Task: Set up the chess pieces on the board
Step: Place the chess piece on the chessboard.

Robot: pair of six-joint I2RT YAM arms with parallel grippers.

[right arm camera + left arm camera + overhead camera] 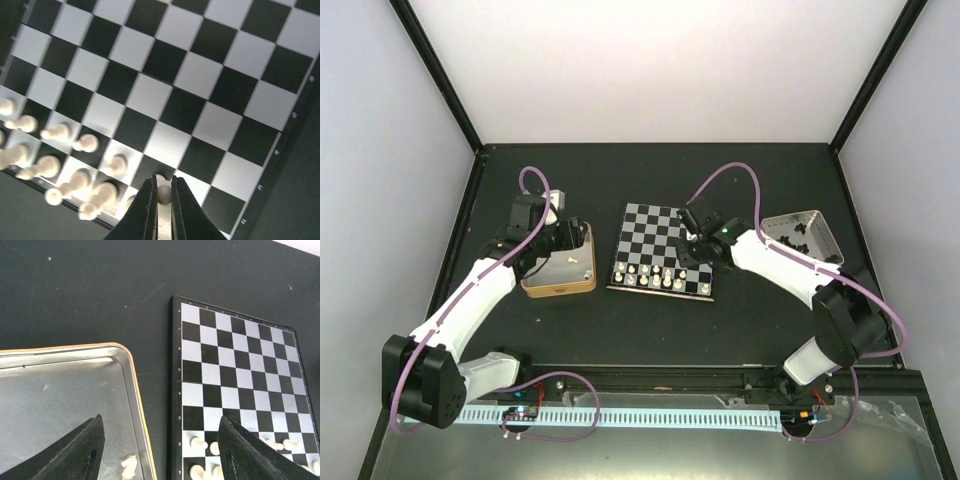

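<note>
The board (655, 225) lies mid-table, with several cream-white pieces (655, 277) on its two near rows. My right gripper (696, 252) hangs over the board's near right part. In the right wrist view it (163, 181) is shut on a cream-white pawn (163, 194) just above a square next to the other white pieces (85, 144). My left gripper (550, 247) is over the gold-sided tin (582, 285). In the left wrist view it (160, 429) is open and empty. A cream-white piece (129, 466) lies in the tin (60, 400). The board (240, 365) is to its right.
A pinkish-silver tin (825, 228) with several black pieces (798, 236) stands to the right of the board. The dark table ends at raised black edges. White walls stand on three sides.
</note>
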